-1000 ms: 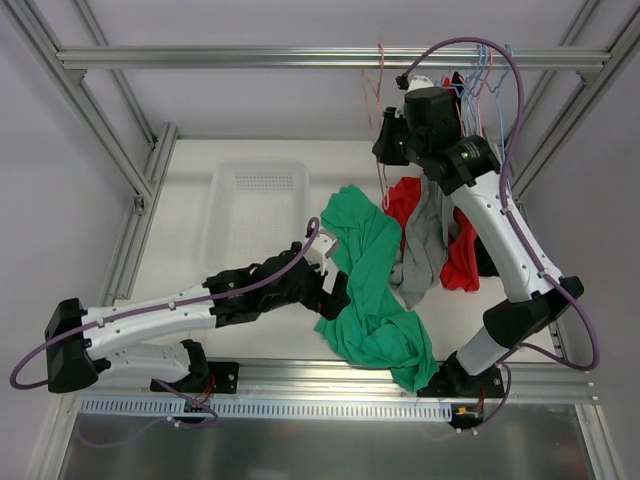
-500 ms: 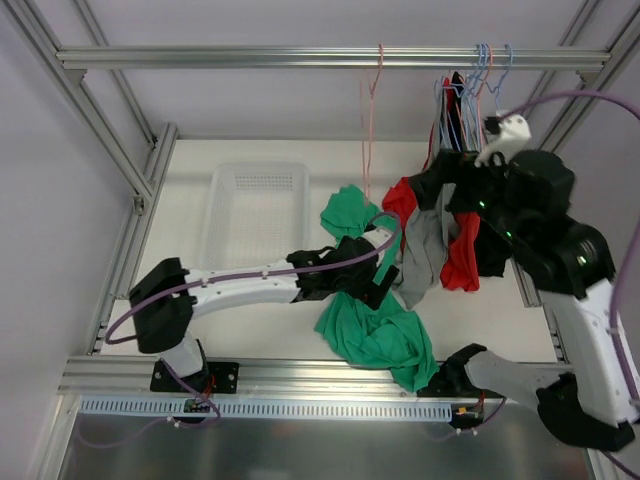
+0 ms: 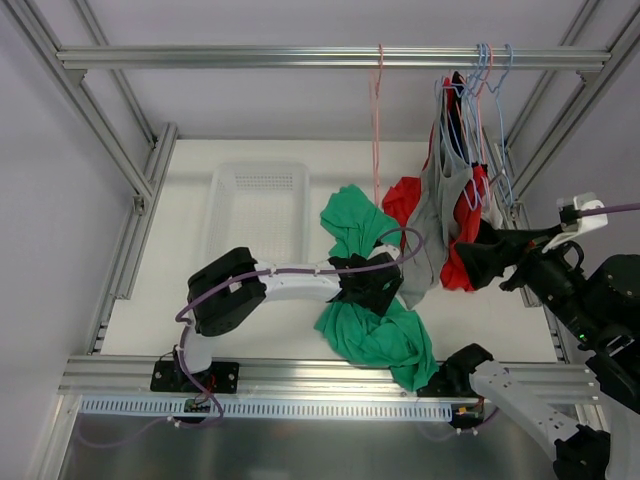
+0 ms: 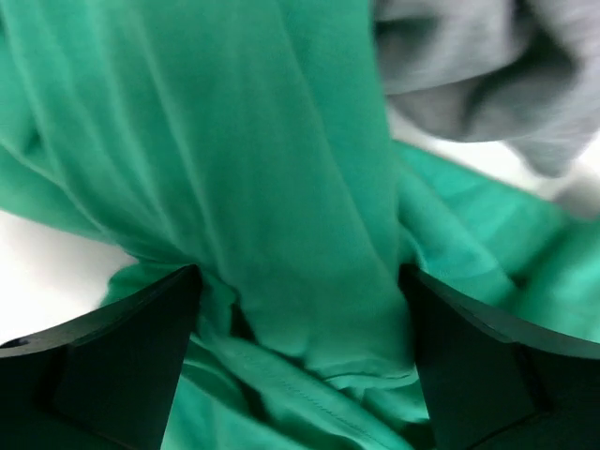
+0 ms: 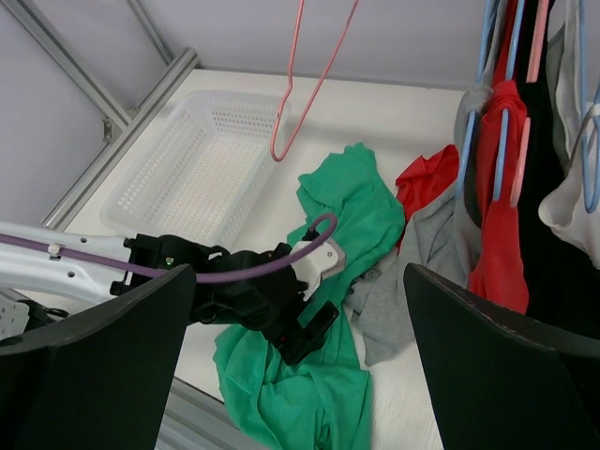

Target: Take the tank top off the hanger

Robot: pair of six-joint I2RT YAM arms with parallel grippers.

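Left tool straddles green tank top — apparently unclamped; right tool spread.

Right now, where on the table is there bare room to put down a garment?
Bare: the table left of the white basket, and the strip behind it. Crowded: centre and right, with the green top, grey garment and red garment.

Right claw away from pink hanger
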